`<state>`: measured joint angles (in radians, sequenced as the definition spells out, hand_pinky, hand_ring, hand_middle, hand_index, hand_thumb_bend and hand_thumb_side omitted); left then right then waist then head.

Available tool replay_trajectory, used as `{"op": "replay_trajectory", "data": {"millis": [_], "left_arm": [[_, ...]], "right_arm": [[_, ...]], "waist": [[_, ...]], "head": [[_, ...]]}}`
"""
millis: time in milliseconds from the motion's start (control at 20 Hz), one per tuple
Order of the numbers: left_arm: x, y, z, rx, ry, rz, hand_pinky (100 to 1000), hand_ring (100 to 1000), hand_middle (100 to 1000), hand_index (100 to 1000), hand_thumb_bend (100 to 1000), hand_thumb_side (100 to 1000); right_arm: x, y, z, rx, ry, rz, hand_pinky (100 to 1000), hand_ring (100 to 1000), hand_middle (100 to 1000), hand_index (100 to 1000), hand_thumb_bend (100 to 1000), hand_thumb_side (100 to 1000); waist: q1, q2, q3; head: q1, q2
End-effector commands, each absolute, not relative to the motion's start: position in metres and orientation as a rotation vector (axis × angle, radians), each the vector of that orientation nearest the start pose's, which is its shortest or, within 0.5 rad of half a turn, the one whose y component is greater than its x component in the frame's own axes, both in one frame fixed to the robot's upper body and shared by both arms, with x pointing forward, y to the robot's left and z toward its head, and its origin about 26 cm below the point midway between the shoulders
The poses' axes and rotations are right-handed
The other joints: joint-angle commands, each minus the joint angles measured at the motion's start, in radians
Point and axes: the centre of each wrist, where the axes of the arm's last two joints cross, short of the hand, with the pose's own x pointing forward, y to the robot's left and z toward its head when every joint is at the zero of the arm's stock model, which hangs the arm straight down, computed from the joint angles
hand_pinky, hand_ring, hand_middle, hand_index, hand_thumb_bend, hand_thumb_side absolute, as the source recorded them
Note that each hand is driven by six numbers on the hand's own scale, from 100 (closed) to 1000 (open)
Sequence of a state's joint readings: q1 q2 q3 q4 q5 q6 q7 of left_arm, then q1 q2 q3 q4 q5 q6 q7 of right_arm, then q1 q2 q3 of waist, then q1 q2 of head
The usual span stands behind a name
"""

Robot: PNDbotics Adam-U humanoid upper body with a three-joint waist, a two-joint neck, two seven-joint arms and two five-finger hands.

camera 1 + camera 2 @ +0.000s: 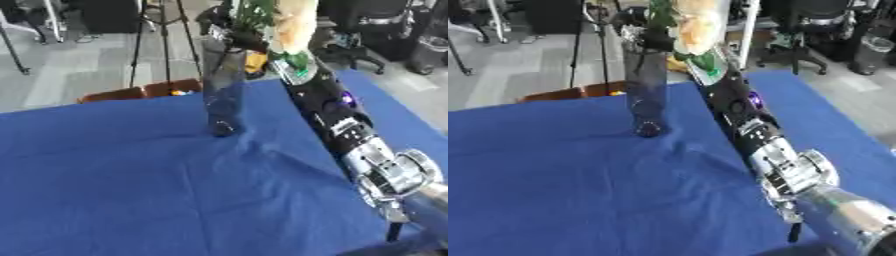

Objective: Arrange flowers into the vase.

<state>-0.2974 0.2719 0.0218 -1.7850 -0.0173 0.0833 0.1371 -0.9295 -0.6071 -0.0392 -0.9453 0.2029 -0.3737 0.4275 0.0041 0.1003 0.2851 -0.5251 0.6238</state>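
Reaching up from five o'clock toward twelve, the right arm [350, 135] stretches across the blue-covered bench [122, 175] to the mouth of the tall clear vase [223, 85]. That vase stands upright on the cloth, just past the middle toward twelve o'clock. The right robot hand [249, 40] sits at the vase's rim, at its one o'clock side, largely hidden by foliage; whether its fingers are curled or straight cannot be told. Pale peach flowers [696, 25] with green leaves [254, 12] rise beside the rim, touching the robot hand. No left robot hand shows.
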Motion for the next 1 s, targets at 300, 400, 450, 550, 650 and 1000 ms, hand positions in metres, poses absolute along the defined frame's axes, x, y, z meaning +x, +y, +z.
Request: {"op": "replay_trajectory", "data": {"millis": [300,400,450,550,650,1000], "left_arm": [[0.329,0.276,0.155,0.3,-2.024,-0.164,499,523,499,682,429,766],[0.329,0.276,0.155,0.301,-2.024,-0.165,499,523,499,682,428,766],[0.329,0.276,0.155,0.302,-2.025,-0.165,499,523,498,682,429,766],[0.329,0.276,0.156,0.304,-2.025,-0.165,499,523,498,682,429,766],[0.329,0.276,0.156,0.306,-2.025,-0.165,500,523,498,682,429,766],[0.329,0.277,0.156,0.308,-2.025,-0.167,501,522,498,682,428,767]], "right_arm": [[0.453,-0.394,0.276,-0.649,-1.888,1.121,1000,1000,867,973,672,758],[0.453,-0.397,0.276,-0.684,-1.865,1.128,1000,1000,868,976,673,769],[0.453,-0.399,0.276,-0.697,-1.855,1.129,1000,1000,868,978,673,778],[0.453,-0.403,0.275,-0.712,-1.839,1.124,1000,1000,866,979,673,787],[0.453,-0.408,0.273,-0.719,-1.819,1.114,1000,1000,863,980,671,800],[0.452,-0.421,0.268,-0.739,-1.744,1.098,1000,1000,860,982,669,813]], "waist": [[-0.016,0.005,0.001],[-0.018,0.005,0.001],[-0.019,0.004,0.001],[-0.021,0.004,0.002],[-0.023,0.004,0.003],[-0.028,0.005,0.005]], "head": [[-0.008,-0.01],[-0.01,-0.009],[-0.011,-0.009],[-0.012,-0.009],[-0.013,-0.009],[-0.017,-0.008]]}}
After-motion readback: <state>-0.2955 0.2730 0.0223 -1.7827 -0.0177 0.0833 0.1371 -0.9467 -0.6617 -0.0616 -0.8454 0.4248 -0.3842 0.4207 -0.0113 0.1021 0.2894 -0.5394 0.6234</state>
